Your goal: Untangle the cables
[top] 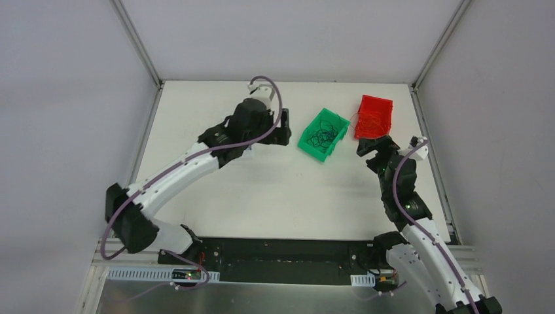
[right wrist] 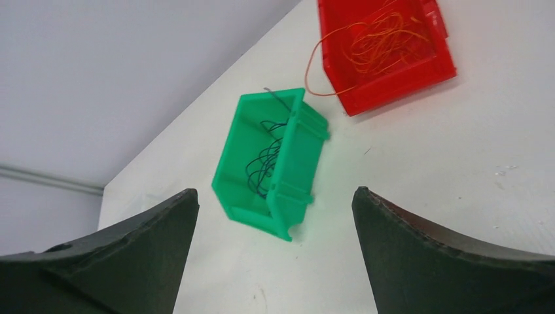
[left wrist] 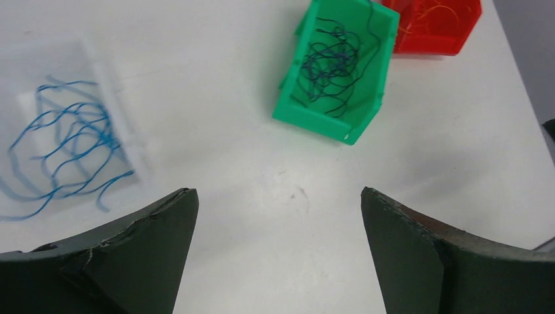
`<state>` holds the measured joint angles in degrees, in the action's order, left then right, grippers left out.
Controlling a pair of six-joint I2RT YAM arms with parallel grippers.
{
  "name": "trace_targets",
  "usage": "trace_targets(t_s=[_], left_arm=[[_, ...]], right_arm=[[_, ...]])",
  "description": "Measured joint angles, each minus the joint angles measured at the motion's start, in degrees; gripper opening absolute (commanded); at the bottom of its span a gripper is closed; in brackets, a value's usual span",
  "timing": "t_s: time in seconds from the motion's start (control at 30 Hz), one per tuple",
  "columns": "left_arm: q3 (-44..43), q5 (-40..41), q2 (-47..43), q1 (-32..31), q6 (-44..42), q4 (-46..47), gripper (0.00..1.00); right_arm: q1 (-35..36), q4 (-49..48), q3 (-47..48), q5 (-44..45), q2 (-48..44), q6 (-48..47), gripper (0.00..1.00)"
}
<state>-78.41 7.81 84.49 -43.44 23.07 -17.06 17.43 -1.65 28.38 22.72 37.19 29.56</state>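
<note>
Looks pretty much sorted, so I'd lift the left gripper (left wrist: 278, 196) straight up and avoid snagging. It's wide open and empty. Blue cables (left wrist: 69, 140) lie ahead-left in a white tray (left wrist: 124, 118), dark cables (left wrist: 334, 65) ahead in the green bin (left wrist: 314, 124). The right gripper (right wrist: 275, 196) gapes empty too, with red cables (right wrist: 383, 39) ahead-right in the red bin (right wrist: 393, 88).

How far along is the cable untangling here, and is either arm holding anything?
Done, by the look of it: the colours are apart. Blue wires lie in a pale translucent container, dark wires in the green bin, red-orange wires in the red bin.
In hand: nothing. The left gripper and right gripper are open and empty.
Left: each bundle is a curly heap, and one red loop hangs outside its bin.
</note>
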Motion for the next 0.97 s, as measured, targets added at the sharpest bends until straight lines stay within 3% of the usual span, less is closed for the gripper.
trace_targets(t_s=[0.2, 0.37, 0.67, 0.97], left_arm=[[21.2, 10.6, -23.5, 0.0, -0.7, 1.8, 0.99], [35.4, 15.7, -36.1, 0.0, -1.2, 3.3, 0.99], [53.3, 28.8, -48.2, 0.0, -1.2, 7.5, 0.99], [59.3, 33.9, -53.0, 0.0, 1.6, 9.2, 0.99]], right_arm=[[0.0, 3.2, 0.0, -6.7, -7.3, -2.2, 0.99], [0.0, 5.7, -1.8, -9.0, -14.6, -4.5, 0.99], [0.0, 9.5, -10.7, -3.5, -17.0, -8.3, 0.99], [0.0, 9.2, -16.6, 0.3, -20.3, -10.2, 0.99]])
